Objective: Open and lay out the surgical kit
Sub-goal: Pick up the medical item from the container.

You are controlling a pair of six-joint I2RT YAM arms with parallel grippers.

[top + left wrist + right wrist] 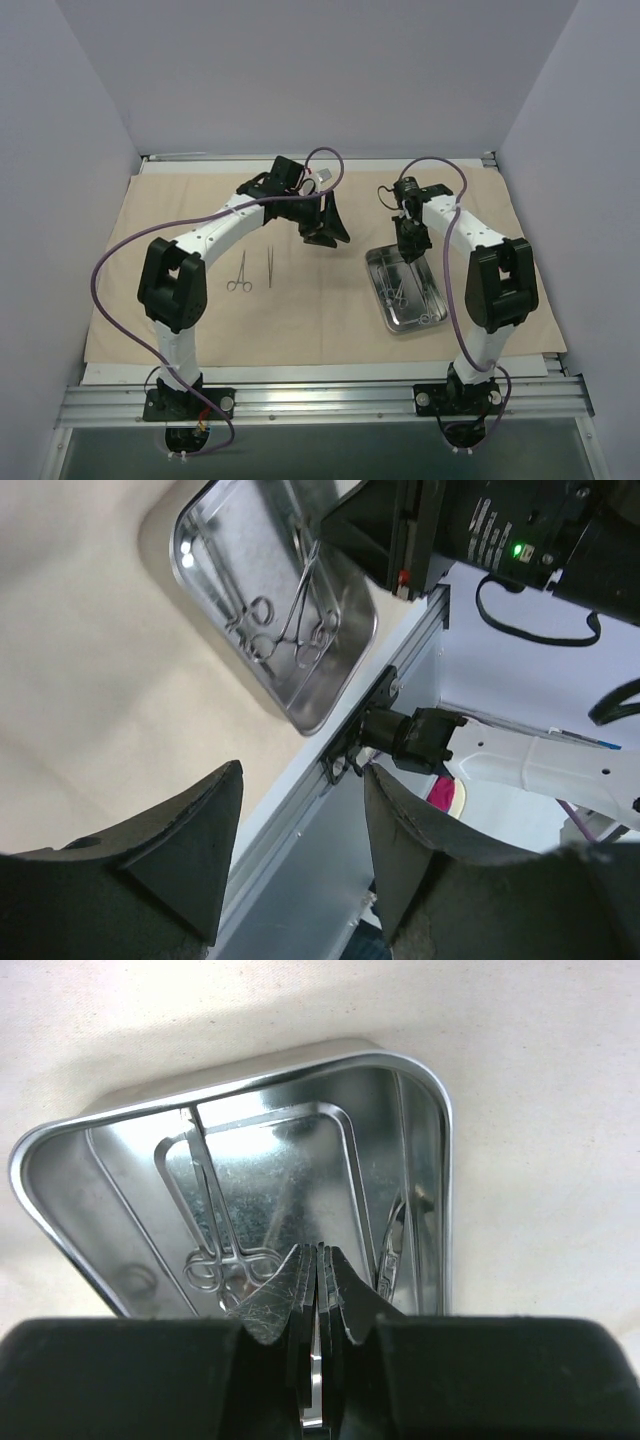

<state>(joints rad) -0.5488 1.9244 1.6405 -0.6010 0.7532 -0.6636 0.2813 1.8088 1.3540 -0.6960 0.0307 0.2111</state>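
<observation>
Cloth [180, 210] lies flat over table [320, 372], reaching almost to walls [60, 150] L, R and back; white table strip bare along near edge. Tray [425, 300] sits angled on cloth's R-front part, close to its near edge. Wide open cloth far L, at back and centre-front. 1 forceps [239, 274] + 1 tweezers [270, 267] lie side by side, not touching, mid-cloth, well L of tray. In tray: at least 2 ring-handled forceps, exact no. unclear. L pincer [322, 232] spread, holding nothing, above mid-cloth. R pincer [410, 255] over tray's far end, fingers pressed on a thin silver tool [313, 1400], type unclear
</observation>
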